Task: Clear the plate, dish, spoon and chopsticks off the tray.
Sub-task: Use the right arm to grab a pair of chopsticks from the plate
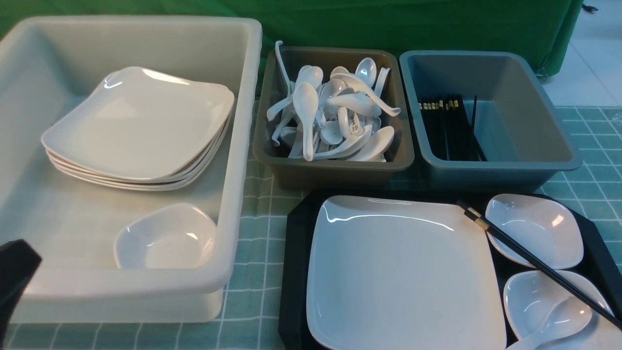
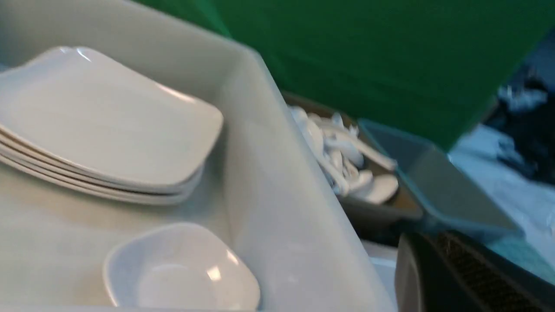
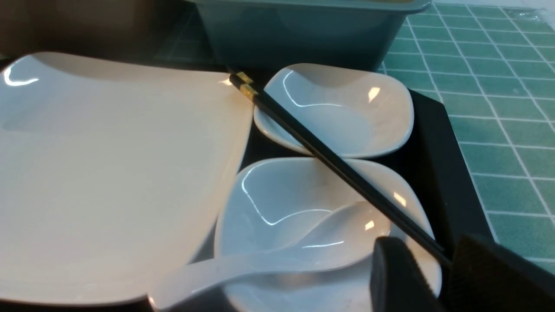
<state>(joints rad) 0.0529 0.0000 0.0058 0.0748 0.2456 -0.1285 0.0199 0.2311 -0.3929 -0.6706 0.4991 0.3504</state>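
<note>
The black tray holds the large white plate, two small white dishes, a white spoon lying in the nearer dish, and black chopsticks slanting across both dishes. In the right wrist view the chopsticks run their thin ends between the fingers of my right gripper, which is part open around them just past the spoon. My left gripper is shut and empty beside the white tub; it shows at the lower left of the front view.
A big white tub at left holds stacked plates and a small dish. Behind the tray stand a brown tub full of spoons and a grey-blue tub with chopsticks. A green checked cloth covers the table.
</note>
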